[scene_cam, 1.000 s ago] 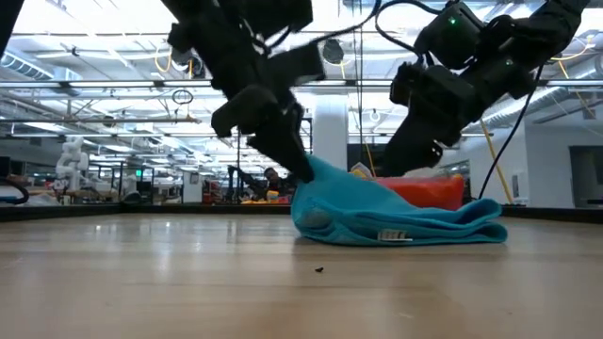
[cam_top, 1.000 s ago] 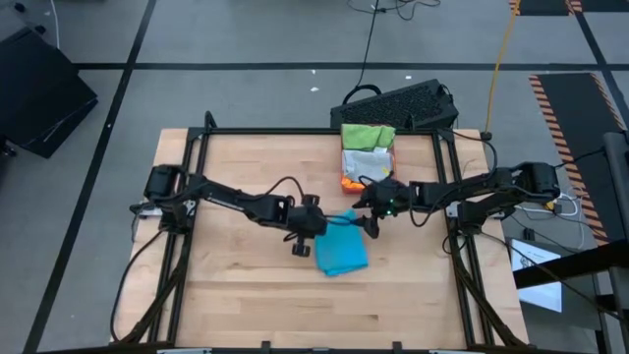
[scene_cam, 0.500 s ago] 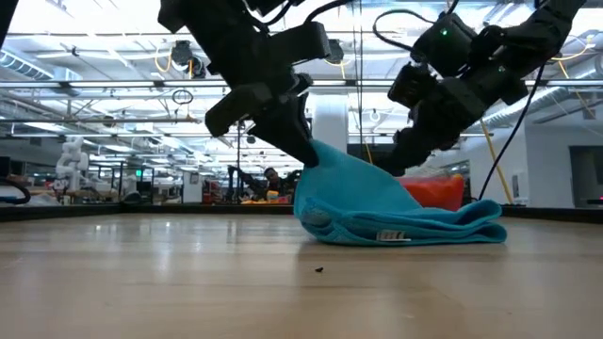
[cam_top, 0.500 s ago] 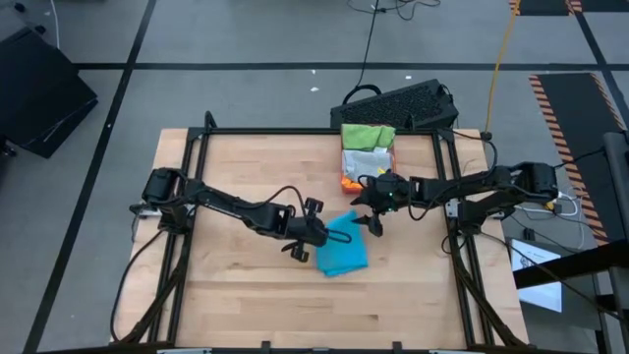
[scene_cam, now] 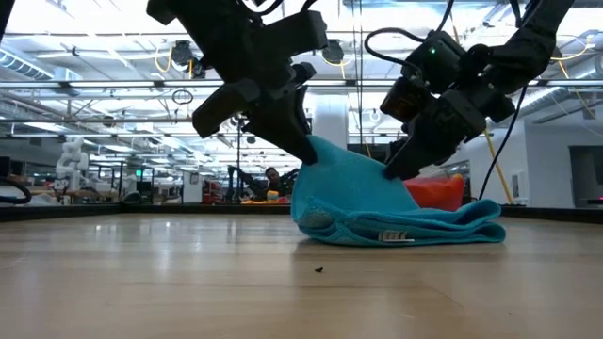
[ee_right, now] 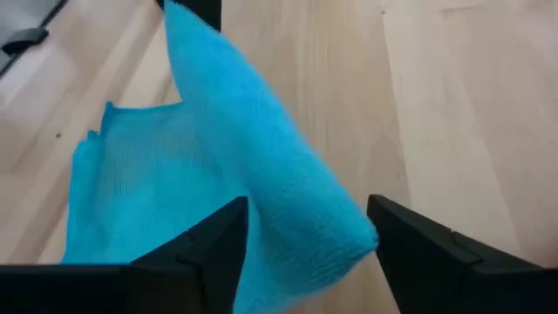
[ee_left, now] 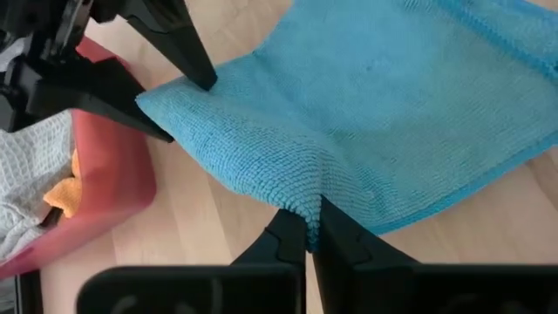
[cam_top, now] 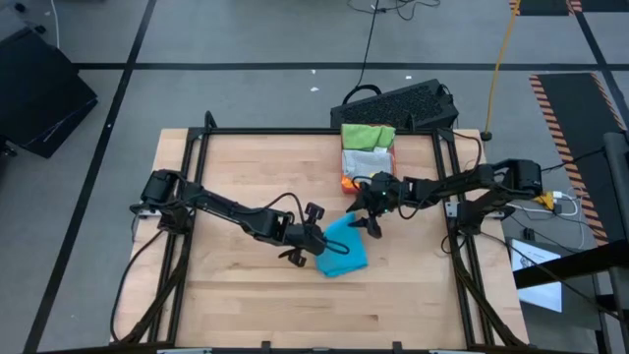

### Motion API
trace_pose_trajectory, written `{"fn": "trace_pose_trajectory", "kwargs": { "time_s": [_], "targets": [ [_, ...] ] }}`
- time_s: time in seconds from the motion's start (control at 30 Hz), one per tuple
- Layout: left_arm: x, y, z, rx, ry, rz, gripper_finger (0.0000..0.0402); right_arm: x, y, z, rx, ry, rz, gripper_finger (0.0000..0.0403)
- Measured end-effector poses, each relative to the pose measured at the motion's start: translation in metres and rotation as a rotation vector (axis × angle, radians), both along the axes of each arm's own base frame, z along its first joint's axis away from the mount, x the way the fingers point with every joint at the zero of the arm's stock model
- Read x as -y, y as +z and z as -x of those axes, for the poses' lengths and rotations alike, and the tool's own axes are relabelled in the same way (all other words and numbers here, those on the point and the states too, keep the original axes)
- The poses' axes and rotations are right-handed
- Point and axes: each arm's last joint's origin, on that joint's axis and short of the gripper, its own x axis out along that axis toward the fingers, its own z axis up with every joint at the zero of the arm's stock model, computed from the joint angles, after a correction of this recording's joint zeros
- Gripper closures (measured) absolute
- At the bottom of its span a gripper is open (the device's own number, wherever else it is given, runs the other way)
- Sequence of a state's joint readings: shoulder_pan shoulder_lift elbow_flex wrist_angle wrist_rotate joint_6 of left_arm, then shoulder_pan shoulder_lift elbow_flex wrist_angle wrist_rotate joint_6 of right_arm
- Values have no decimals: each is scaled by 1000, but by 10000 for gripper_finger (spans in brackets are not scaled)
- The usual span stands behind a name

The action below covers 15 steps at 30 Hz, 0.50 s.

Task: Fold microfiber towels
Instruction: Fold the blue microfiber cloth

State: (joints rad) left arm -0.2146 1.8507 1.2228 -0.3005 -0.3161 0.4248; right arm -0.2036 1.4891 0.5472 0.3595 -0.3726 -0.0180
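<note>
A bright blue microfiber towel (cam_top: 346, 254) lies bunched right of the table's middle. One edge of it is drawn up into a ridge (scene_cam: 349, 174), and the rest lies on the wood. My left gripper (cam_top: 319, 239) is shut on that raised edge. My right gripper (cam_top: 366, 222) is open, with one finger on either side of the towel's raised far corner (ee_right: 336, 240). Green and grey towels (cam_top: 367, 147) lie in a pink-red tray (ee_left: 113, 192) at the far edge. My left gripper pinches the blue towel's raised edge (ee_left: 301, 202) between its two fingertips, slanting down from the table's left. The cloth bunches into a small fold at the fingers. That edge is lifted off the wood, and the rest of the towel lies on the table. My right gripper has the raised corner (ee_left: 161, 98) between its open fingers (ee_right: 218, 249); I cannot tell whether they touch the cloth.
The tray (cam_top: 346, 183) stands just beyond the right gripper, at the far edge. A dark case (cam_top: 403, 103) lies beyond the table's far edge. A black frame (cam_top: 187, 197) borders the tabletop. Bare wood stretches to the left and near sides.
My left gripper has moved a little toward the near right and rolled, drawing the towel's edge up into a taller ridge. My right gripper has sunk and rolled, coming toward the table's left onto the raised corner. The towel's lower part has stayed on the wood.
</note>
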Motion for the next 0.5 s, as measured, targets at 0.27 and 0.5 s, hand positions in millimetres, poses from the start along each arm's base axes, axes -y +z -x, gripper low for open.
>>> {"fn": "trace_pose_trajectory", "kwargs": {
  "time_s": [0.27, 0.5],
  "targets": [
    [-3, -1, 2, -24, 24, -18, 389, 0, 1, 0, 5, 1, -2, 308],
    [-14, -4, 5, -59, 115, -23, 391, -3, 21, 6, 54, -21, -17, 394]
  ]
}}
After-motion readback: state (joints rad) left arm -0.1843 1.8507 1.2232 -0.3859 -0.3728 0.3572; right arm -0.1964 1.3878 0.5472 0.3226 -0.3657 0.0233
